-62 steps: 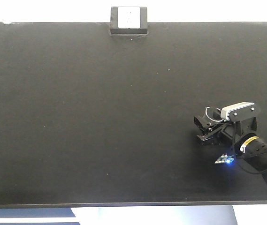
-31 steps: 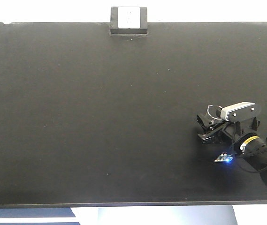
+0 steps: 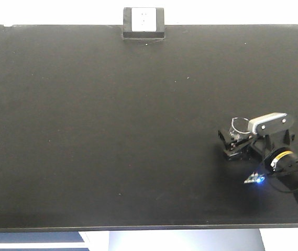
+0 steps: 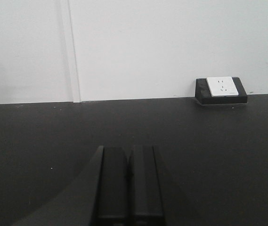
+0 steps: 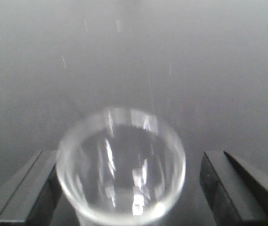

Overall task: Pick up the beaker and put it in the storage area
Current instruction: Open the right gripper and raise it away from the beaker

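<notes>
The clear glass beaker (image 5: 120,165) stands on the bare black benchtop (image 3: 112,130) between the jaws of my right gripper (image 5: 129,160). The jaws are open. The left finger (image 5: 30,188) is at the beaker's wall, and the right finger (image 5: 228,183) stands apart from it. In the front view the beaker's rim (image 3: 238,124) shows at the right gripper (image 3: 229,145), at the right of the benchtop. My left gripper (image 4: 129,153) is shut and empty, well above the benchtop; it does not show in the front view.
A black-framed white socket box (image 3: 144,22) sits at the benchtop's rear edge against the white wall; it also shows in the left wrist view (image 4: 221,89). The benchtop's front edge (image 3: 138,228) runs along the bottom of the front view.
The right arm has shifted slightly. The beaker has stayed where it was.
</notes>
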`<state>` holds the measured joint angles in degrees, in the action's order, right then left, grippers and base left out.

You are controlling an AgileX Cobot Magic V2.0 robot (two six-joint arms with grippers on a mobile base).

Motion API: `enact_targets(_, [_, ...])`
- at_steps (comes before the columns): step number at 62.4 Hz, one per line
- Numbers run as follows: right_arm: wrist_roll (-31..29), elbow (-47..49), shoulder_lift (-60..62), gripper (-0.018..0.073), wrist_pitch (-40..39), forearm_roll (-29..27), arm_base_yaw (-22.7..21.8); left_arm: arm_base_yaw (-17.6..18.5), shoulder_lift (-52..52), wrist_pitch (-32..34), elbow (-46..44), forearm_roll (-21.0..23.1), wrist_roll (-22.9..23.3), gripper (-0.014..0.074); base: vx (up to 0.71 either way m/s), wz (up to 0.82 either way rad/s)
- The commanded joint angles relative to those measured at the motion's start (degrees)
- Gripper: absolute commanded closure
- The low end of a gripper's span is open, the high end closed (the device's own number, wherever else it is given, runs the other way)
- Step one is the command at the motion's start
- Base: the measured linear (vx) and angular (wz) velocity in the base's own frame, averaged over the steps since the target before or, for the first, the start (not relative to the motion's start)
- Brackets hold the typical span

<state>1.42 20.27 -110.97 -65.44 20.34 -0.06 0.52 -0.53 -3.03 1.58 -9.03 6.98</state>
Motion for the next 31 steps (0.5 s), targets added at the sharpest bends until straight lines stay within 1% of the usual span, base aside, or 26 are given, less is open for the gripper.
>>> enact_targets(1, [-0.21, -1.48, 4.97, -0.0076, -11.52, -0.9, -0.2, 0.01, -0.85, 4.95, -1.19, 0.06, 0.48, 0.0603, 0.0, 0.0])
enact_targets(5, [-0.33, -3.74, 6.69, -0.0074, -11.52, -2.07, -0.2, 0.01, -0.85, 4.95, -1.19, 0.06, 0.48, 0.0603, 0.0, 0.0])
enact_targets(22, [-0.4, -15.73, 14.46, -0.0063, -11.52, -1.95, -0.15, 0.01, -0.85, 4.95, -1.19, 0.06, 0.48, 0.0603, 0.0, 0.0])
enact_targets(26, [-0.4, -18.61, 17.36, -0.0057, -11.52, -1.25, -0.15, 0.01, -0.85, 4.95, -1.19, 0.06, 0.48, 0.0603, 0.0, 0.0])
enact_targets(31, [0.02, -22.1, 22.2, -0.0051, -11.57, 1.27, -0.15, 0.01, -0.85, 4.95, -1.19, 0.06, 0.48, 0.0603, 0.0, 0.0])
